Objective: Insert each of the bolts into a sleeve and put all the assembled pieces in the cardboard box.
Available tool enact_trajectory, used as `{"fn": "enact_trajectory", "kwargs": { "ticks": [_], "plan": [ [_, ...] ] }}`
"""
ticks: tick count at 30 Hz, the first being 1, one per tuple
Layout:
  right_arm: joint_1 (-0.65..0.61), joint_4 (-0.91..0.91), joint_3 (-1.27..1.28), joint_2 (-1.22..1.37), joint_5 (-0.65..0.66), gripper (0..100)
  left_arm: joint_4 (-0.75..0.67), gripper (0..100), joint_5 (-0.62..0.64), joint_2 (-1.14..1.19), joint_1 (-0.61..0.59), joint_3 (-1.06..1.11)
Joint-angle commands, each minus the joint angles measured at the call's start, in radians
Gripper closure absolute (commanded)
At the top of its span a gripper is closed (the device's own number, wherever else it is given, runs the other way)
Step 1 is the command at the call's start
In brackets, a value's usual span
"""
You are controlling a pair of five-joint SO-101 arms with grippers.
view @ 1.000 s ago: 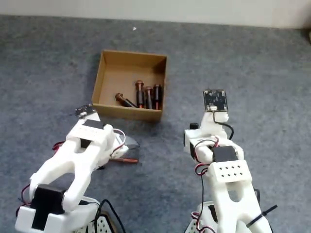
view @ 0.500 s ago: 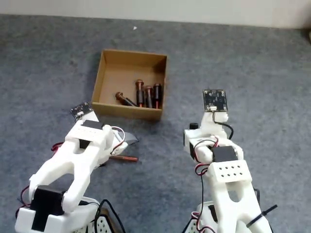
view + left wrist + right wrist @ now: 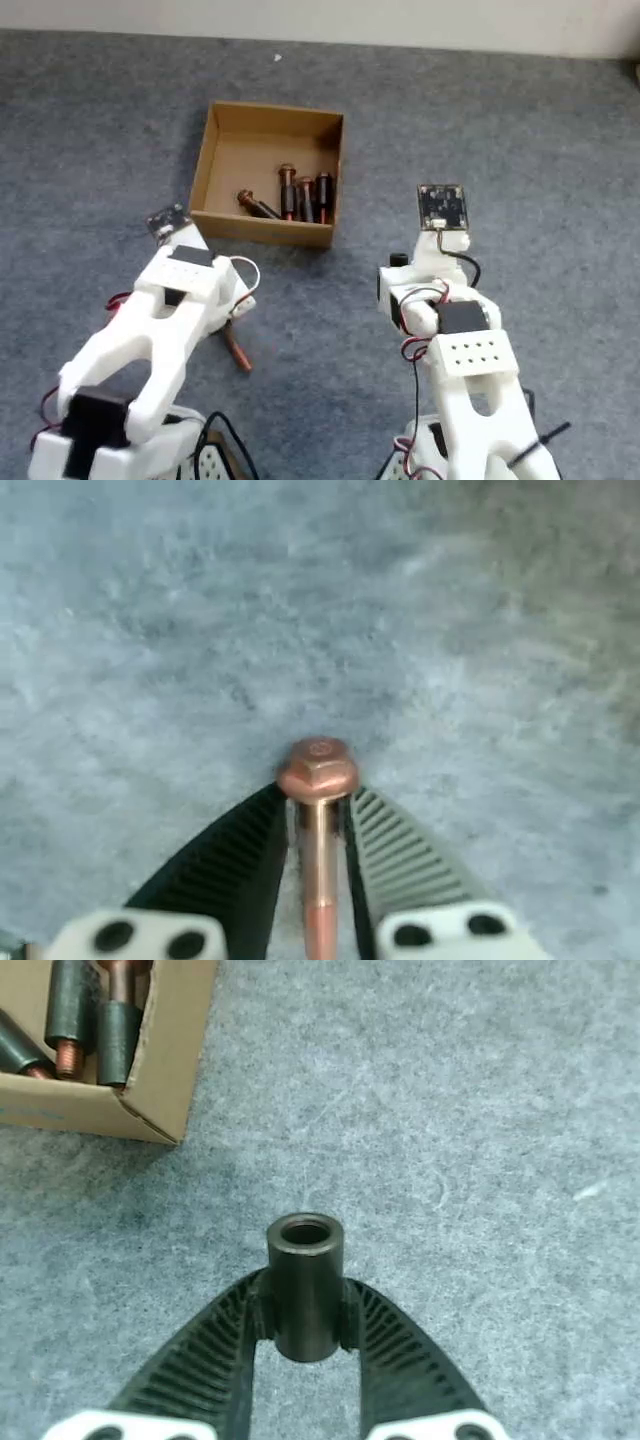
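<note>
Bolt (image 3: 319, 772), shank cropped, gripped by left end effector (image 3: 318, 798), sleeve (image 3: 303, 1260) by right end effector (image 3: 303, 1295)

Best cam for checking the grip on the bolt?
Left wrist view: the bolt sits head-forward, shank pinched in the left claw. In the high view its copper shank sticks out beside the left arm.

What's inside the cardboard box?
Four copper bolts in dark sleeves lie on the floor of the cardboard box, toward its right side. Its near wall covers the floor strip just behind it.
</note>
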Motion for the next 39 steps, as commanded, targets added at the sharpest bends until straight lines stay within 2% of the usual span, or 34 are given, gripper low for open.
{"fn": "enact_trajectory", "kwargs": {
  "ticks": [1,6,13,20,26,31,35,39],
  "plan": [
    [0.012,-0.030,-0.008,-0.024,-0.011,99.5,-0.006,99,-0.006,-0.016,0.005,-0.028],
    [0.012,-0.030,-0.008,-0.024,-0.011,99.5,-0.003,99,-0.017,-0.016,0.002,-0.081],
    [0.012,-0.028,-0.008,-0.025,-0.011,99.5,-0.002,99,-0.206,-0.041,0.005,-0.131],
    [0.007,0.041,-0.019,-0.036,-0.011,99.5,0.041,99,-0.367,-0.429,0.005,-0.085],
    [0.007,0.081,-0.019,-0.047,-0.012,99.5,-0.009,99,-0.471,-0.799,0.004,-0.007],
    [-0.012,0.090,-0.010,-0.240,-0.014,99.5,-0.074,99,-0.483,-0.944,0.005,0.073],
    [-0.073,0.174,-0.008,-0.394,-0.031,99.5,-0.072,99,-0.483,-0.975,0.005,0.094],
    [-0.099,0.193,-0.002,-0.443,-0.060,99.5,-0.075,99,-0.483,-0.977,0.008,0.090]
  ]
}}
